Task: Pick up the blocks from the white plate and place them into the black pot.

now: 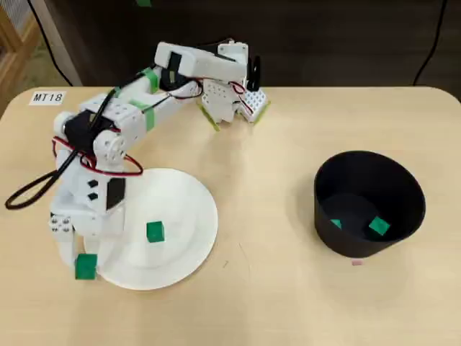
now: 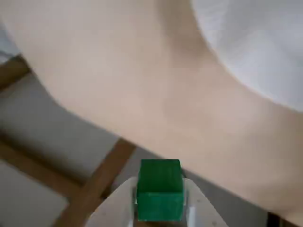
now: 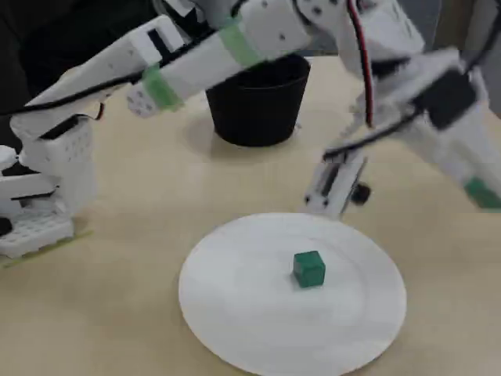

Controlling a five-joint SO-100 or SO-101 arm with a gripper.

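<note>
Between the white fingers of the gripper (image 2: 161, 208), closest to the wrist camera, sat a green block (image 2: 160, 190), pinched from both sides with its top face clear above the fingertips. Beyond it in that view lay the pale tabletop (image 2: 142, 85), its edge with floor below it, and a blurred arc of the white plate (image 2: 255, 42) in the upper right corner.

From overhead, the gripper (image 1: 83, 268) hung at the lower left, holding its block (image 1: 86, 267) just off the left rim of the white plate (image 1: 187, 209). A second green block (image 1: 155, 231) rested on the plate, near its middle and apart from the gripper. The white arm (image 1: 108, 144) folded back from there to its base (image 1: 230, 97) at the far edge of the table (image 1: 274, 303), with red and black cables looping along it. A label reading MT18 (image 1: 48, 97) sat at the table's far left corner.

Well apart to the right stood the black pot (image 1: 369, 203), upright, with two green blocks on its floor: one (image 1: 379, 226) toward the right, another (image 1: 336, 223) partly hidden by the near left wall.

The fixed view showed the plate (image 3: 258, 329) nearest, the single block (image 3: 309, 269) on it, and the pot (image 3: 258, 102) behind.
</note>
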